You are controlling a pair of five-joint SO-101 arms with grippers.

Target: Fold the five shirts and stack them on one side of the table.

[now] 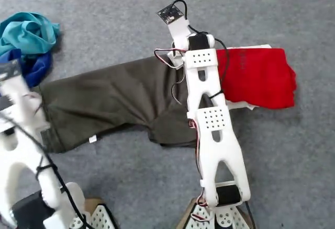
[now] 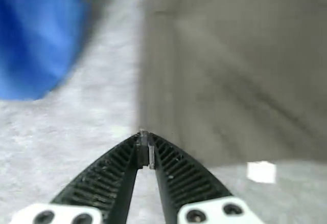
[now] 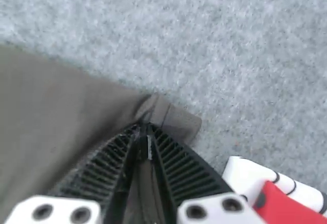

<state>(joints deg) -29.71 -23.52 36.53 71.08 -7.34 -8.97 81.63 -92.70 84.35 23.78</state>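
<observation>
Olive shirt (image 1: 110, 101): spread lengthwise across the grey worktop (image 1: 293, 150) between the two arms; mostly flat, with a slack bulge along the near edge and a white tag (image 1: 92, 139) at the near hem.
Left gripper (image 2: 144, 143): at the olive shirt's left end; fingers (image 2: 176, 168) pressed together, tips right on the cloth's edge, apparently with the hem nipped between them.
Right gripper (image 3: 144, 132): at the far right corner of the olive shirt, just beside the stack; fingers (image 3: 179, 165) clamped on a small pucker of olive cloth.
Stack: red shirt (image 1: 261, 77), folded, lying on a white striped shirt (image 1: 246, 105) at the right side of the worktop.
Waiting heap: teal shirt (image 1: 29, 33) and blue shirt (image 1: 34, 67), crumpled together at the far left corner.
Handling: light, limp, thin cloth with no stiffness to hold a shape, so likely to sag and drape from any pinch; little risk of damage; probably enough drag against the felt-like worktop to wrinkle when pulled along it.
Where to hold: best at hems, corners or seams, the doubled cloth there thick enough for a firm bite; two holds well apart along one edge, to carry that edge over as a straight line.
Risk: a thin single layer prone to slipping out of a shallow pinch; the slack middle likely to bunch into the fold unless pulled taut between both holds.
</observation>
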